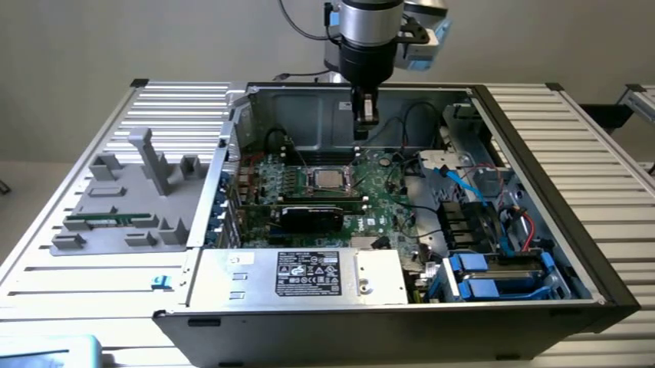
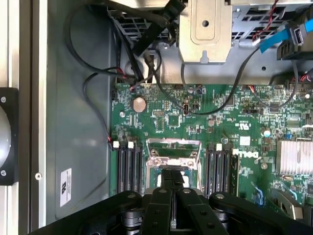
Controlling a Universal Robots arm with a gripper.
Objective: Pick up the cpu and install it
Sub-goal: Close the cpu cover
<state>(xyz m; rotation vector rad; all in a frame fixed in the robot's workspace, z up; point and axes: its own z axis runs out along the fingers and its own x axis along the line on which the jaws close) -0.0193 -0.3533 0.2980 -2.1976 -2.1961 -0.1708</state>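
The cpu (image 1: pixel 327 179), a small pale silver square, lies flat in the socket on the green motherboard (image 1: pixel 384 192) inside the open computer case (image 1: pixel 573 230). My gripper (image 1: pixel 361 126) hangs above the board, a little beyond the socket and towards the exterior view's right of it, apart from the chip. In the wrist view its black fingers (image 2: pixel 172 180) press together with nothing between them, directly over the metal socket frame (image 2: pixel 173 147). The fingers hide part of the socket's middle.
A black graphics card (image 1: pixel 317 215) sits just in front of the socket, and a power supply (image 1: pixel 307 272) lies at the case's near side. Cables (image 1: pixel 419 123) and blue drive bays (image 1: pixel 492 276) crowd the exterior view's right. A grey fixture (image 1: pixel 123 207) holds a green memory stick (image 1: pixel 103 218).
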